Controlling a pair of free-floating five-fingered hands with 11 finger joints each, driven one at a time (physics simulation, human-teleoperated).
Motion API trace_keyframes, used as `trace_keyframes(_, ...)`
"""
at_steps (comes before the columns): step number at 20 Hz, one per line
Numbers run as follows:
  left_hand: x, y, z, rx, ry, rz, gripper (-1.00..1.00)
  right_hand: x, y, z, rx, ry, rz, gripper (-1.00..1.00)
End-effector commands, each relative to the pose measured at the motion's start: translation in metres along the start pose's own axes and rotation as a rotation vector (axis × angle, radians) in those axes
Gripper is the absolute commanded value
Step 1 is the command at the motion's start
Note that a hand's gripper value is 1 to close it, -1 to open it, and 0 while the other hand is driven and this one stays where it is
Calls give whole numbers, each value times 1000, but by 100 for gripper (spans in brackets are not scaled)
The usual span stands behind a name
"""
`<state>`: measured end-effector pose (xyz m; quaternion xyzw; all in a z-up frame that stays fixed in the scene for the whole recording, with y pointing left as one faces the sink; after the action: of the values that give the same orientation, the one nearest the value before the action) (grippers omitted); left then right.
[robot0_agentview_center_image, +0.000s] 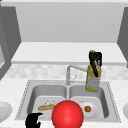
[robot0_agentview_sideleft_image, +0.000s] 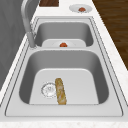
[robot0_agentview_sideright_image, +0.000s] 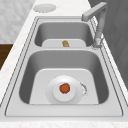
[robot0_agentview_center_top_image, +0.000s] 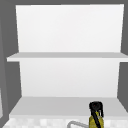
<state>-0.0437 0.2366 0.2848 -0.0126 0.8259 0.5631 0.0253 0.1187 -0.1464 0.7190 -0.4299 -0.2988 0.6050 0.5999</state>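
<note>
Two hands, one bottle aloft over a double sink.

Right hand (robot0_agentview_center_image: 95, 58) grips a yellow bottle (robot0_agentview_center_image: 93, 80) from above, fingers curled round its neck, hanging over the right basin's back edge beside the faucet (robot0_agentview_center_image: 68, 73); the cap is hidden by the hand. Left hand (robot0_agentview_center_image: 33, 120), cut off at the sink's (robot0_agentview_center_image: 113, 100) front-left corner, looks curled, holding nothing. One red ball (robot0_agentview_center_image: 67, 115) hides the divider's front. One baguette (robot0_agentview_sideleft_image: 60, 91) lies in the left basin; three plates (robot0_agentview_sideright_image: 64, 89) show, two bearing a small red-orange item too small to identify.

A black robot hand (robot0_agentview_center_image: 95, 60) grips a yellow bottle (robot0_agentview_center_image: 93, 79); the ball (robot0_agentview_center_image: 67, 114) is red.
</note>
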Motion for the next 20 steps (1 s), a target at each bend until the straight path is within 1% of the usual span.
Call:
trace_keyframes(1, 0, 0, 0, 0, 0, 0, 0, -16, 13, 6, -42, 10, 52, 100)
trace_keyframes(5, 0, 0, 0, 0, 0, 0, 0, -32, 29, 10, -47, 5, 58, 100)
trace_keyframes(9, 0, 0, 0, 0, 0, 0, 0, -52, 47, 4, -53, 9, 51, 100)
trace_keyframes(17, 0, 0, 0, 0, 0, 0, 0, -93, 79, -14, -97, 22, 58, 100)
trace_keyframes(20, 0, 0, 0, 0, 0, 0, 0, -108, 94, -21, -126, 27, 65, 100)
